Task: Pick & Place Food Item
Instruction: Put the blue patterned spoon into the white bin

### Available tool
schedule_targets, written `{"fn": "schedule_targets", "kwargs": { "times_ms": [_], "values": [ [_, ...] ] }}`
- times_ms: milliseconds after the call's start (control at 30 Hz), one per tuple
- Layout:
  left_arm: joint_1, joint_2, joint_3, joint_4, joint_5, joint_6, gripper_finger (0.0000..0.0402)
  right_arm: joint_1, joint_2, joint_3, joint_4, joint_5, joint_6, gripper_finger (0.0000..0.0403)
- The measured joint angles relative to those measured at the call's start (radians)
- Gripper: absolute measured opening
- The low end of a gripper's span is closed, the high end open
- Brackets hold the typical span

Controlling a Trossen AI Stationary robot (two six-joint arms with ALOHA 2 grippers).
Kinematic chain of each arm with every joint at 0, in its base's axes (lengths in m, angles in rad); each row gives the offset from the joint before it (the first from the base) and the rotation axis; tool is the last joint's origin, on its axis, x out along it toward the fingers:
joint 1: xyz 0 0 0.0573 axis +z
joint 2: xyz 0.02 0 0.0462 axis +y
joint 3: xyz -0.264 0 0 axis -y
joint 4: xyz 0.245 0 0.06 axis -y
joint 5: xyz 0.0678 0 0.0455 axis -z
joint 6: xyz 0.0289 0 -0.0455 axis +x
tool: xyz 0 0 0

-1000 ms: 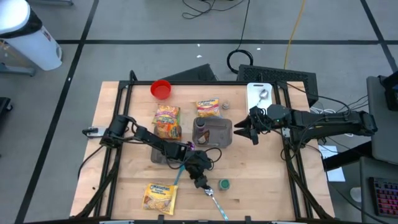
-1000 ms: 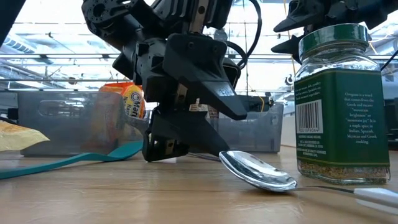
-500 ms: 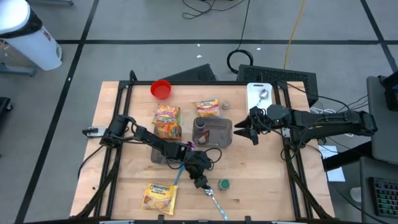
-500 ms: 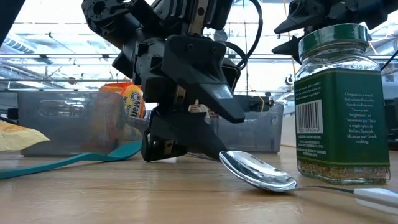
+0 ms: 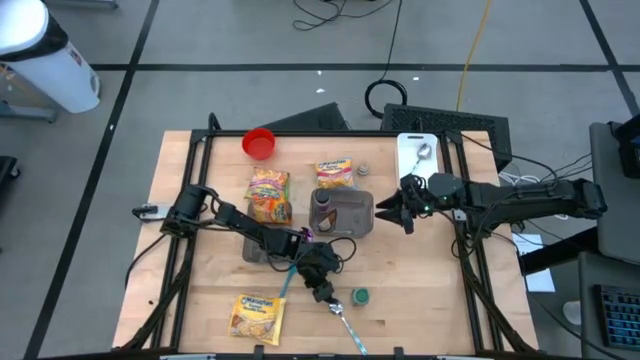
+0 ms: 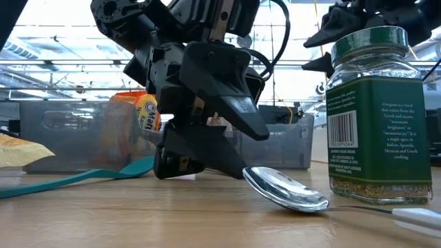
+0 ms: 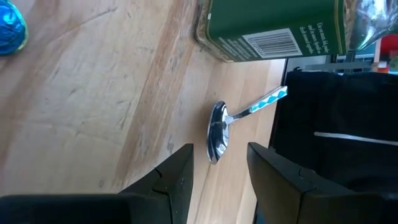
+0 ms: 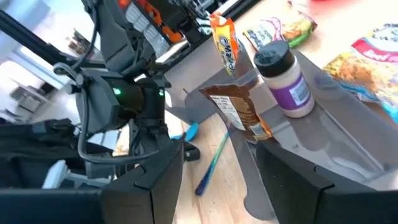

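The left gripper (image 5: pixel 322 292) hangs low at the bottom centre of the high view, fingers (image 7: pixel 177 180) apart and empty, just over the spoon (image 7: pixel 217 132) beside the green spice jar (image 6: pixel 375 114). The right gripper (image 5: pixel 388 210), right of centre, has its fingers (image 8: pixel 155 171) parted, empty, beside the grey bin (image 5: pixel 345 212) holding a brown packet (image 8: pixel 236 112) and a purple-labelled bottle (image 8: pixel 285 78). The wooden desk (image 5: pixel 430 270) stands on grey floor. The spoon's handle is cut off in the low view.

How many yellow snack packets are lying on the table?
3: one packet at the near-left corner, one left of the grey tray, one behind it. Others may be hidden.
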Motion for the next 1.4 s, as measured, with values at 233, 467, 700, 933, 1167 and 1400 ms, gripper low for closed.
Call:
{"fn": "schedule_targets", "kwargs": {
  "times_ms": [233, 467, 700, 933, 1167, 1400],
  "values": [
    [0.0, 0.032, 0.027, -0.013, 0.016, -0.029, 0.0156, 0.0, 0.0, -0.008, 0.017, -0.001, -0.005, 0.0196],
    [-0.012, 0.045, 0.078, -0.103, 0.005, 0.001, 0.0156, 0.0, 0.0, -0.008, 0.01, -0.001, -0.028, 0.0196],
    [-0.016, 0.046, 0.092, -0.184, -0.021, 0.023, 0.0139, 0.0, 0.0, -0.008, 0.01, -0.001, -0.035, 0.0196],
    [-0.014, 0.046, 0.092, -0.168, -0.041, 0.02, 0.0033, 0.0, 0.0, -0.008, 0.01, -0.001, -0.031, 0.0196],
    [-0.001, 0.046, 0.09, -0.127, -0.036, 0.011, 0.0007, 0.0, 0.0, -0.008, 0.01, -0.001, -0.029, 0.0196],
    [0.027, 0.035, 0.088, -0.131, 0.066, 0.069, 0.0003, 0.0, 0.0, -0.008, 0.01, -0.002, -0.029, 0.0196]
  ]
}}
